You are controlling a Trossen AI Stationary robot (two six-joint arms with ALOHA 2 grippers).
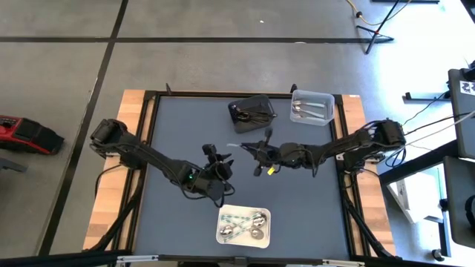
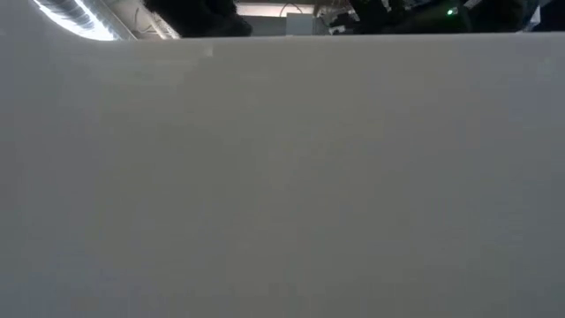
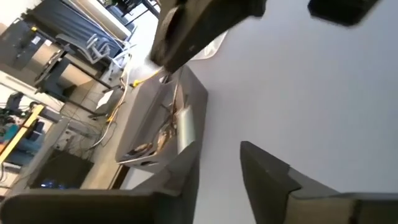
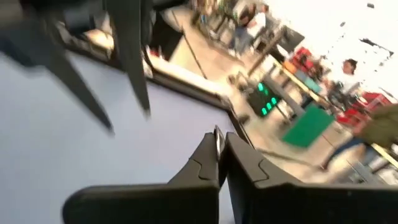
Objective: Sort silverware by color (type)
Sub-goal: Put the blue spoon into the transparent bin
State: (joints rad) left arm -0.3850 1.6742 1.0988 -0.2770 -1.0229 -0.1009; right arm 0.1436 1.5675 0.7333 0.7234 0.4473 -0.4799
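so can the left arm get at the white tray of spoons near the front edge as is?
Probably yes. The left gripper hangs open mid-table, the white tray lies just in front of it, and nothing sits between them. The right gripper is right beside the left one.

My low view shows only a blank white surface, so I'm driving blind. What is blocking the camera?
Observer: Probably the white tray at the front edge of the table. It holds silver spoons.
Operator: Where are the grippers?
Observer: Both are over mid-table, tips facing each other. The left gripper is just left of the right gripper.
Operator: Open or shut?
Observer: In the wrist views, the left gripper's fingers are apart and the right gripper's are pressed together.
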